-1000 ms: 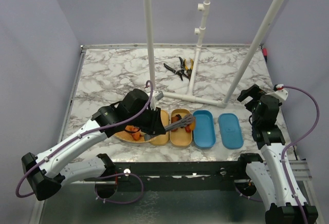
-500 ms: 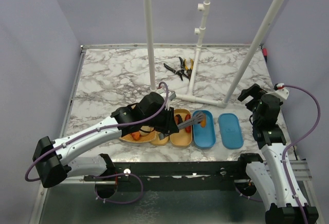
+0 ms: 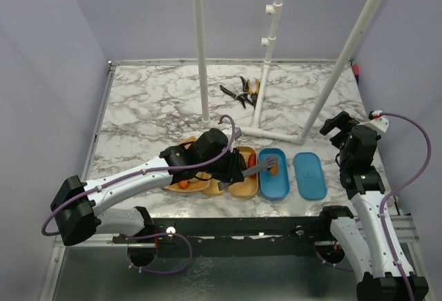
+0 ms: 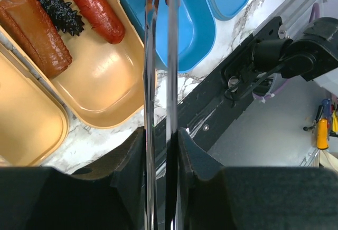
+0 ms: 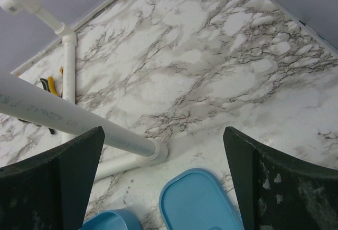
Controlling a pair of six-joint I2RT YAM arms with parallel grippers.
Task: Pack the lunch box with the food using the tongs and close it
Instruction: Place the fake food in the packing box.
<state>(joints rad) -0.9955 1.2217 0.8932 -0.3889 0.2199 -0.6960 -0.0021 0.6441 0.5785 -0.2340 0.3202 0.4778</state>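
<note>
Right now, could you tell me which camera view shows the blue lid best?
The top external view: the whole blue lid lies flat beside the lunch box. The right wrist view shows only one end of it, and the left wrist view just a small part.

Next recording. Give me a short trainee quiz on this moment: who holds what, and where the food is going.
1. True or false: the right gripper is holding the blue lid.
2. What does the left gripper clamp? A: a spoon. B: metal tongs. C: a knife.
3. Fill in: the orange food piece at the tongs' tips is over the blue ____.

Key:
1. False. It is open and apart from the lid.
2. B.
3. lunch box.
</note>
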